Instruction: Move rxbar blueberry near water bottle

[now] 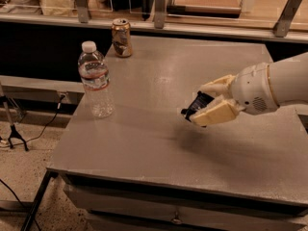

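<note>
A dark rxbar blueberry (195,107) hangs above the grey table (144,143), pinched between the cream fingers (214,114) of my gripper (204,103), which is shut on it. The arm reaches in from the right edge at mid height. Its shadow falls on the tabletop just below. The water bottle (95,80), clear with a white cap and a label band, stands upright near the table's left edge, well to the left of the bar.
A dented metal can (121,37) stands at the table's back left. Behind the table runs a counter (202,28) with posts and boxes. Cables and a stand foot (14,136) lie on the floor to the left.
</note>
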